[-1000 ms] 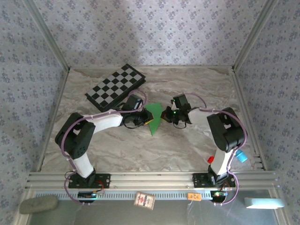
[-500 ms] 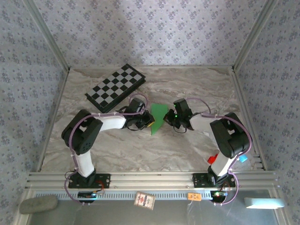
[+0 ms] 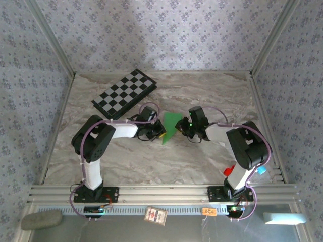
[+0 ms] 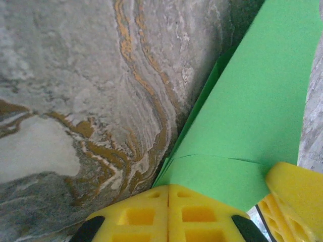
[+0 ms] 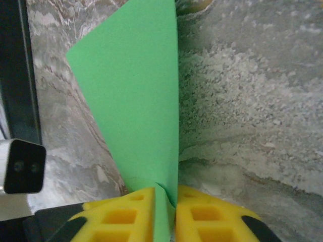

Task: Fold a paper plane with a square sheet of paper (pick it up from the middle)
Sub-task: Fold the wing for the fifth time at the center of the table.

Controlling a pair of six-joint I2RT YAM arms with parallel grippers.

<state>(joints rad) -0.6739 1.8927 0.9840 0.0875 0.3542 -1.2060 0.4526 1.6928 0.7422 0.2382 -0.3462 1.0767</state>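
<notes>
I see the green paper plane (image 3: pixel 170 126) near the middle of the table (image 3: pixel 212 91), between both arms. My right gripper (image 5: pixel 165 197) is opening around one end. My left gripper (image 4: pixel 168 194) is closed tight on the opposite edge. The checkered board (image 3: pixel 124 94) lies toward the far left corner.

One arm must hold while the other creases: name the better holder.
Right. The right gripper has the paper plane loosely between its fingers; the left gripper is shut, the paper apparently beneath it.
</notes>
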